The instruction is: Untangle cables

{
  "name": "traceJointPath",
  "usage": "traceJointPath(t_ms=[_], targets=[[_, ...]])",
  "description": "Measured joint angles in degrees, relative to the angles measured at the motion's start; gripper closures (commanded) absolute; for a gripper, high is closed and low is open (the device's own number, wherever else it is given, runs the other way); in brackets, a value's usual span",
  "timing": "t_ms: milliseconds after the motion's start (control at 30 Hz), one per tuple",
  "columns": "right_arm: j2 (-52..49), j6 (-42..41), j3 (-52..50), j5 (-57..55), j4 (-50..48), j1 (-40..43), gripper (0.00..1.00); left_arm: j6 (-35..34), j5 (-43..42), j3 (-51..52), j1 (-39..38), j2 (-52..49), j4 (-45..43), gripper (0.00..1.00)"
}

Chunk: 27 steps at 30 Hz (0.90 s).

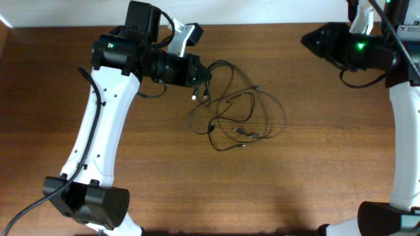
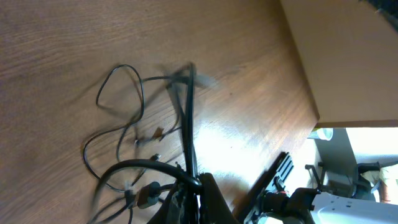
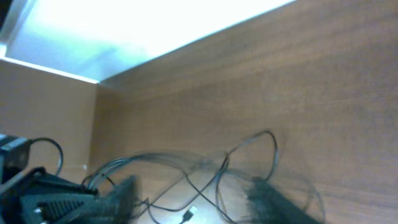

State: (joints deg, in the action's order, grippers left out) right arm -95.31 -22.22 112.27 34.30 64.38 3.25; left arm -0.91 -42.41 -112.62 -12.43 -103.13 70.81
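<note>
The cables (image 1: 237,113) lie as a loose tangle of thin black loops in the middle of the wooden table, with small plug ends near its left side (image 1: 197,96). My left gripper (image 1: 200,73) sits at the tangle's upper left edge and is shut on several cable strands. In the left wrist view the jaws (image 2: 198,185) pinch strands that curve slackly away from them (image 2: 189,118) to the loops (image 2: 118,134). My right gripper (image 1: 310,39) hovers at the back right, apart from the cables. Its blurred fingers (image 3: 193,190) are spread and empty, with the cables (image 3: 249,162) below.
The left arm's white links (image 1: 98,131) cross the table's left part from its base (image 1: 88,203). The right arm (image 1: 403,131) stands along the right edge. The table's back edge (image 1: 262,25) meets a white wall. A thicker arm cable (image 2: 134,167) loops beside the left jaws.
</note>
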Motion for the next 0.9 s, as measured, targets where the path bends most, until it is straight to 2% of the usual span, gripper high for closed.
traceJointPath(t_ms=[233,267,300,333,367,400,500,533,633,800,900], targets=[[0.00,1.09,0.00,-0.22,1.62,-6.62,0.18,0.00,0.28,0.00,0.00,0.00,0.13,0.98],[0.00,1.36,0.00,-0.24,1.64,-8.24,0.18,-0.04,0.02,0.00,0.00,0.00,0.13,0.92],[0.00,1.46,0.00,-0.24,1.64,-9.42,0.19,-0.37,-0.13,0.00,0.00,0.00,0.13,0.76],[0.00,1.55,0.00,-0.22,1.70,-10.56,0.19,-1.14,-0.24,0.00,0.00,0.00,0.13,0.66],[0.00,1.66,0.00,-0.22,2.12,-11.34,0.18,-2.43,-0.50,0.00,0.00,0.00,0.07,0.63],[0.00,1.66,0.00,-0.46,2.62,-11.87,0.18,-3.54,-0.63,0.00,0.00,0.00,0.09,0.55],[0.00,1.66,0.00,-1.31,3.43,-12.20,0.18,-5.09,-0.83,0.00,0.00,0.00,0.15,0.18],[-0.04,1.68,0.00,-1.64,3.67,-12.20,0.18,-5.40,-0.79,0.00,0.00,0.00,0.39,0.10],[-0.22,1.68,0.00,-4.09,4.63,-12.20,0.18,-4.28,1.16,0.00,-0.07,0.00,2.43,0.07],[-0.33,3.06,0.00,-11.30,9.18,-12.24,0.15,-2.99,17.22,-0.11,-0.39,0.00,7.69,0.11],[-0.35,3.41,0.00,-18.95,14.08,-12.24,0.14,-2.99,24.83,2.05,-1.31,0.17,6.25,0.13]])
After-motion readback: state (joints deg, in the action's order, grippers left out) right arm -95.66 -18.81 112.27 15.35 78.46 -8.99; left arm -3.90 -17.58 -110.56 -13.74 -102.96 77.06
